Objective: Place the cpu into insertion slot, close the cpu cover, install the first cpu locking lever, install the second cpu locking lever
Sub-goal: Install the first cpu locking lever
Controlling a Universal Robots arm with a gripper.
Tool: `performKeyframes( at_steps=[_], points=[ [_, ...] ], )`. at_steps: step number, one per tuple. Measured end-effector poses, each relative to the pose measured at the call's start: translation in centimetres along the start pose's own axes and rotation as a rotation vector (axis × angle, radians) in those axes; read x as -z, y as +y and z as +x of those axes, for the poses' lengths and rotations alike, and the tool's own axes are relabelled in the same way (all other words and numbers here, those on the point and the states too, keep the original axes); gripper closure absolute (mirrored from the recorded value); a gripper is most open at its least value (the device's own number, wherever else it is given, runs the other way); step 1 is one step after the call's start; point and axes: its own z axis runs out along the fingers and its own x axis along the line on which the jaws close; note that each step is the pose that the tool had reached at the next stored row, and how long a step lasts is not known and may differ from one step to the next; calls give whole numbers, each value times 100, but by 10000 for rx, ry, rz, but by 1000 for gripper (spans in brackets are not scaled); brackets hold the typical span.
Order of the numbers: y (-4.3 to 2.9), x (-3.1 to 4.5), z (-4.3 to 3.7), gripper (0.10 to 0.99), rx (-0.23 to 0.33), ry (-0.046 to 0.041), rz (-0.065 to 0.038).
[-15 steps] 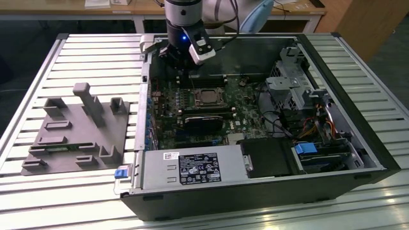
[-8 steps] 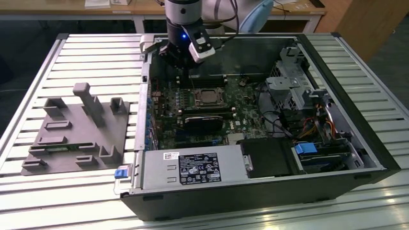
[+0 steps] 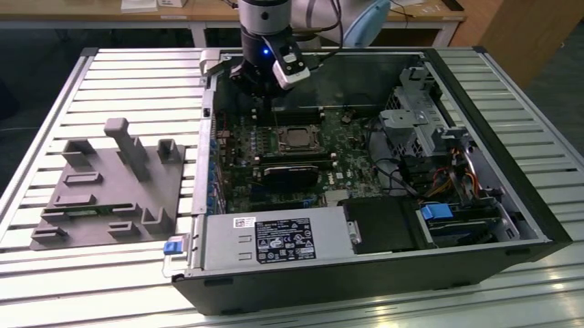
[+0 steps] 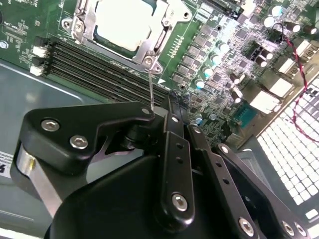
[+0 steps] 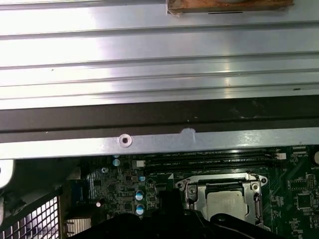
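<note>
Reaching down into the case (image 3: 365, 287) — gripper (image 4: 172, 99) near the cpu cover (image 4: 152, 46).

The open computer case (image 3: 538, 225) lies on the slatted table (image 3: 137, 75), with a fixture block (image 3: 109, 184) on the table at the exterior view's left of it. Inside the case, the cpu (image 3: 294, 139) sits on the motherboard (image 3: 356, 167), framed by the cpu cover (image 4: 154, 42). Memory slots (image 4: 99, 69) run beside the cover. The gripper (image 3: 260, 109) hangs just behind the cpu, and the power supply (image 3: 273, 240) lies in front.

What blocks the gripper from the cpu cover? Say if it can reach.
Likely yes. The gripper sits low over the board, close beside the cover, with only low memory slots between them and nothing tall in the way.
</note>
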Motion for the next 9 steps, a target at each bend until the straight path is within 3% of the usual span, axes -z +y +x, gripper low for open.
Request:
performKeyframes(
  at_steps=[9],
  points=[
    [10,-12,-131,969,0,1,0]
  ],
)
